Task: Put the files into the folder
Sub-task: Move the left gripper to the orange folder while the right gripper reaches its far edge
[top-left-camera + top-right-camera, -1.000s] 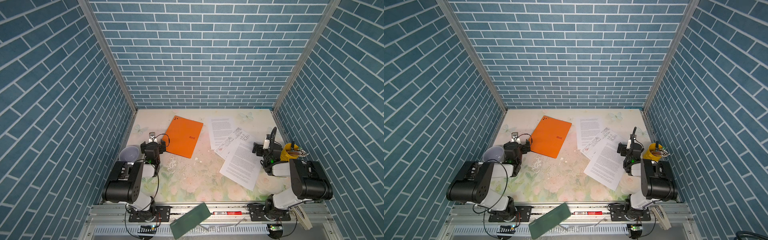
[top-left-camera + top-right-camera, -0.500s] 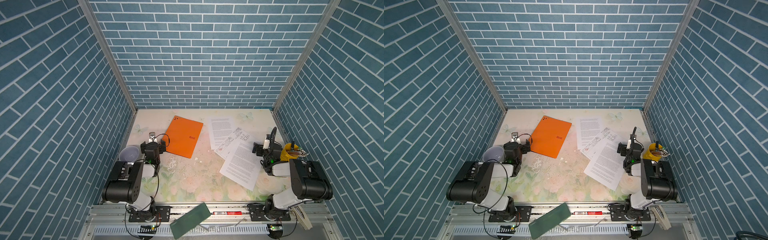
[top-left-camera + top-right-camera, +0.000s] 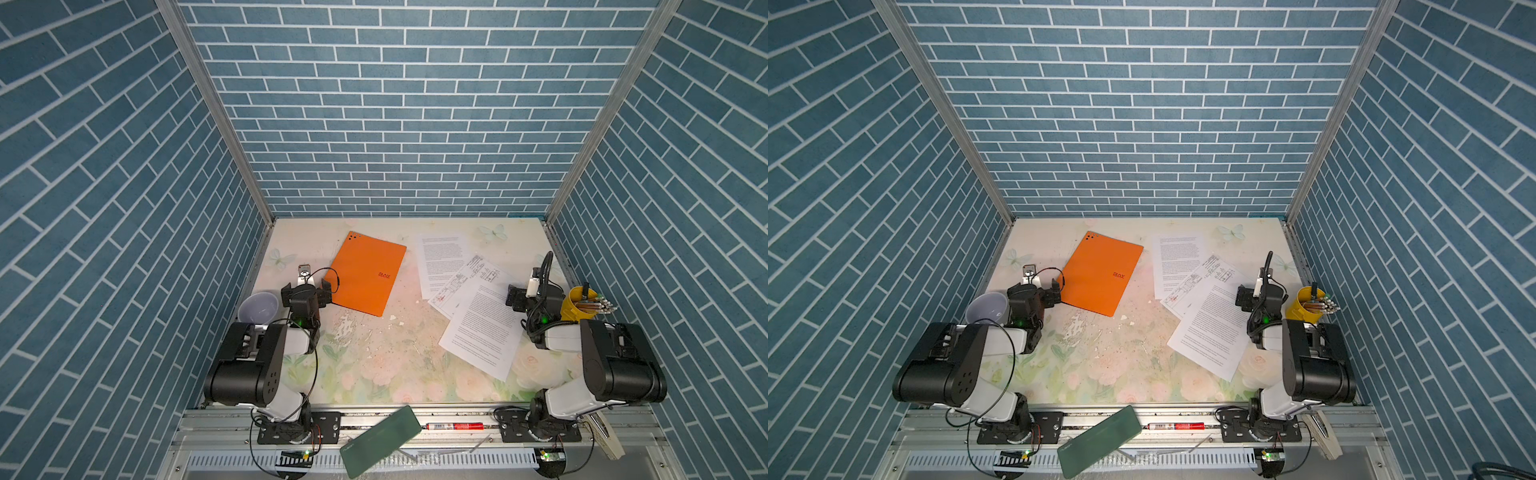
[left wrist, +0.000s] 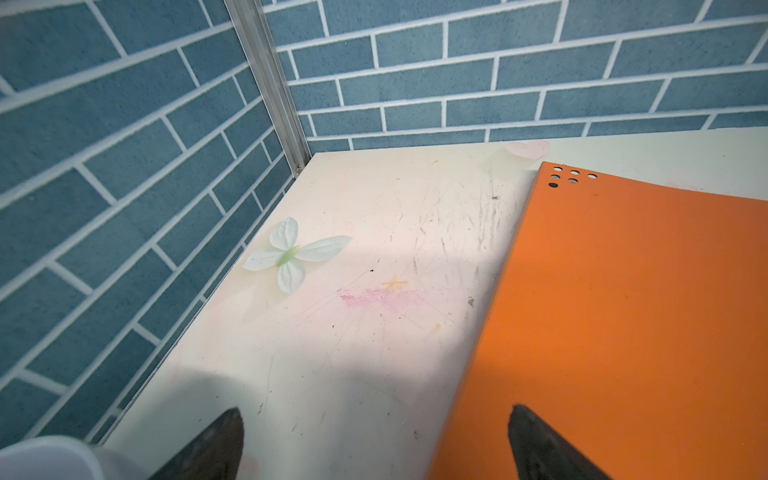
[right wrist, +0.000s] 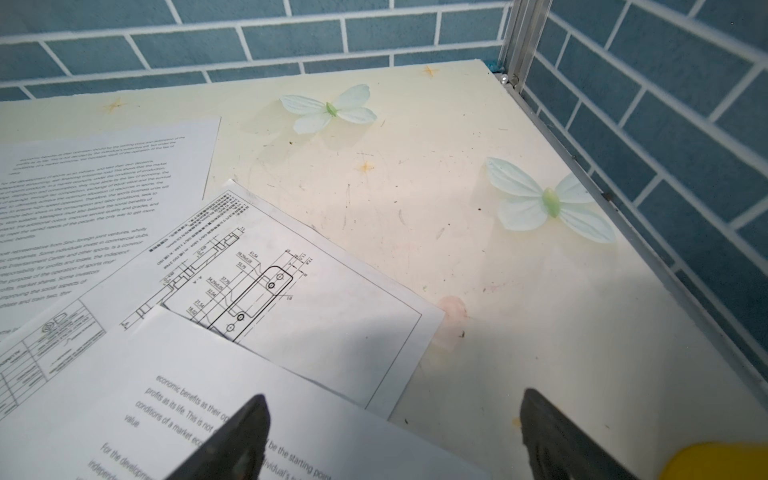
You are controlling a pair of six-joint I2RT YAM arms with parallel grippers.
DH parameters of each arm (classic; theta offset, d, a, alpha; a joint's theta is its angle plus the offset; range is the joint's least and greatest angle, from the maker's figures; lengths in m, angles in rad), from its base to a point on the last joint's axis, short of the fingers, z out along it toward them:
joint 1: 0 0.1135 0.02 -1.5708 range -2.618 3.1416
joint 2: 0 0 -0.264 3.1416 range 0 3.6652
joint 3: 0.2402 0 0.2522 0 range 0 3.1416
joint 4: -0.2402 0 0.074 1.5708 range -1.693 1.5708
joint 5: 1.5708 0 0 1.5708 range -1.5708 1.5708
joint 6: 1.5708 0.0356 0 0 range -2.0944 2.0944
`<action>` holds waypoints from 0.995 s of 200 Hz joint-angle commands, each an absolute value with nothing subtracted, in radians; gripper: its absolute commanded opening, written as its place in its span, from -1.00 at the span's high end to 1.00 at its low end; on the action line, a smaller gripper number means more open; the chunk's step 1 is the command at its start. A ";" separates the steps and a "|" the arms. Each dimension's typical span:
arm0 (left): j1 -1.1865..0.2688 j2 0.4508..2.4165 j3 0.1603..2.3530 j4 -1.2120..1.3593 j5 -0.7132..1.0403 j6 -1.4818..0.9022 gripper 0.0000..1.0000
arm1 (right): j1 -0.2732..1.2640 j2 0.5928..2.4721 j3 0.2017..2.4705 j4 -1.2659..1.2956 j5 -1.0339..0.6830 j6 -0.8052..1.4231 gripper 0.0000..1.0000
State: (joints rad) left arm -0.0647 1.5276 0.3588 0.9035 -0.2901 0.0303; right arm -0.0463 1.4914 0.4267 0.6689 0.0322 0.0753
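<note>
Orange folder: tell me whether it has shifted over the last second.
No. The folder keeps the same spot and angle relative to the lilac cup.

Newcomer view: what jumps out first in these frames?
The orange folder lying closed on the left half of the table stands out most. To its right, three white sheets fan out overlapping, the line drawing in the middle. A yellow pen cup stands at the right edge.

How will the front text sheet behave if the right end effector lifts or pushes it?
Probably floppy: the text sheet is thin paper lying flat on the table, so pinched at one edge it would likely droop. Likely hard to get under, as no edge looks raised. It overlaps the drawing sheet, so a push may drag that along.
</note>
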 commanded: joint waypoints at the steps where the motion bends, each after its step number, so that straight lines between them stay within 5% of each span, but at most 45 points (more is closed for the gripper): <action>1: -0.060 1.531 0.358 0.923 -0.285 0.029 -0.99 | -0.047 1.398 0.618 0.309 0.107 0.170 -0.86; 33: -0.060 1.484 0.371 0.864 -0.240 0.044 -0.99 | -0.044 1.414 0.800 0.056 -0.005 0.361 -0.62; 59: -0.060 1.364 0.503 0.502 -0.250 0.013 -0.99 | -0.029 1.466 0.880 0.072 -0.146 0.524 -0.41; 114: -0.058 1.395 0.828 -0.001 -0.130 -0.167 -0.99 | 0.107 1.559 0.968 0.114 -0.210 0.708 -0.35; 199: -0.058 1.650 1.092 -0.311 0.118 -0.274 -0.99 | 0.358 1.834 1.178 0.125 -0.327 0.893 -0.21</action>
State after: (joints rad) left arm -0.0631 1.6020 1.0477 -0.1650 0.0269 -0.2298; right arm 0.3168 1.7851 1.0920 0.1406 -0.2768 0.8089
